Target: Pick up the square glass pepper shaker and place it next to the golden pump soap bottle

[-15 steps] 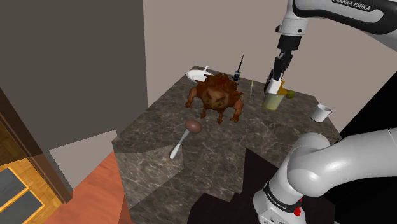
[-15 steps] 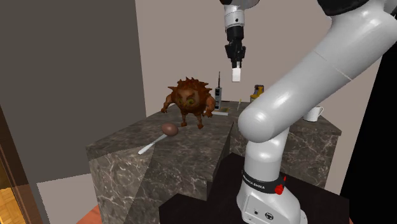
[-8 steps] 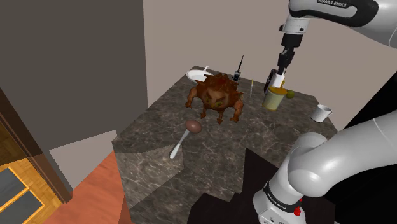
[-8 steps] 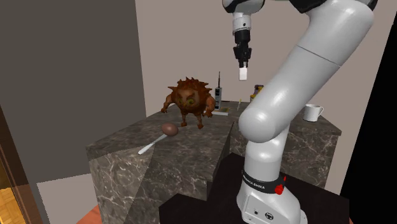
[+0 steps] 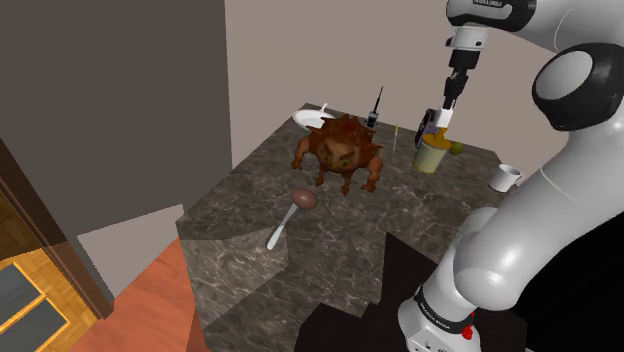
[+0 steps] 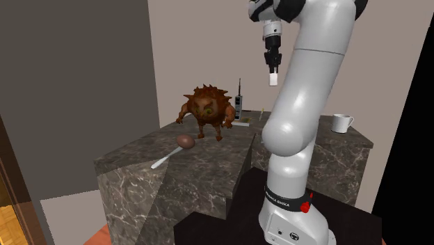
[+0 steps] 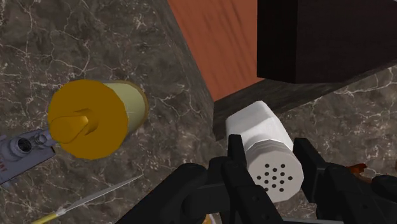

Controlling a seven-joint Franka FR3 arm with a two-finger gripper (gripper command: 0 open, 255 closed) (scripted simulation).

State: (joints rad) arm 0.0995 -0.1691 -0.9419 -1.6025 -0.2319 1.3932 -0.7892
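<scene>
1. Your arm rises from the stand (image 5: 345,325), bends high, and its last link drops almost straight down. The gripper (image 5: 441,108) points downward over the far corner of the counter (image 5: 330,240).
2. Your fingers (image 7: 235,159) are pinching the pepper shaker (image 7: 261,137) on two opposite sides near its top, with its body hanging below the fingertips.
3. The shaker hangs in the air, off the counter. In the shoulder view it is just above the soap bottle (image 5: 432,155), and in the wrist view it is beside the bottle.
4. The shaker is drawn plain white, with a faceted body. Its flat round top is pierced by small dark holes.
5. The soap bottle is a pale yellow-green cylinder standing upright on the counter. Its wide golden-orange pump cap has a short spout.
6. The counter is dark veined stone with pale streaks and has a stepped cut-out toward the stand.
7. A spiky reddish-brown monster figure (image 5: 342,150) stands mid-counter. Behind it is a black handset (image 6: 238,104) with a thin aerial.
8. A white mug (image 5: 506,178) sits near the counter's edge at the shoulder view's right, and you cannot tell what it holds.
9. A pale spoon (image 5: 282,228) lies nearer the front with a brown egg-shaped lump (image 5: 304,199) at its bowl end.
</scene>
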